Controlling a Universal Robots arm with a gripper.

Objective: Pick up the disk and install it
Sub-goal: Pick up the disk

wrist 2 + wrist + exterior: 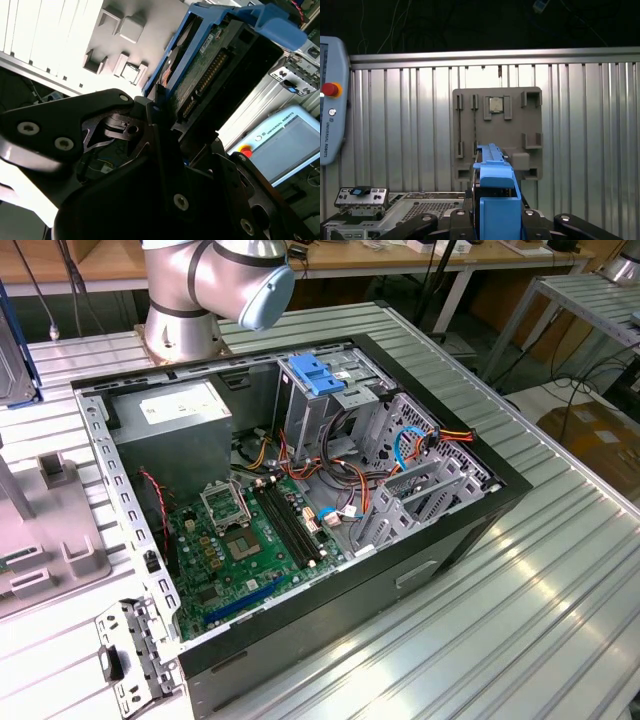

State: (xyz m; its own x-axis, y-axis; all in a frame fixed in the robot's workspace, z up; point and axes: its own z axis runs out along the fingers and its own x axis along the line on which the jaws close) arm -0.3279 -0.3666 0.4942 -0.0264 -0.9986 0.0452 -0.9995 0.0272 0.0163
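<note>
Arm: I see a rounded silver-grey metal arm joint (pixel 200 280) with a pale blue end cap (pixel 268 295).
Gripper: my matte black gripper (pixel 496 222) has flat linkage plates (pixel 65 125).
Screws: silver round-head screws (pixel 27 128) dot them.

The computer case (pixel 300 640) is set on the table (pixel 560 640), with the robot base (pixel 180 335) behind it. Inside the case, the power supply (pixel 175 430) is placed behind the motherboard (pixel 240 545). The disk (pixel 492 175) is clamped in the gripper (pixel 496 216).

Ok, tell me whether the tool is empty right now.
No: in the second wrist view the tool is shut on one end of the blue-railed disk.
</note>
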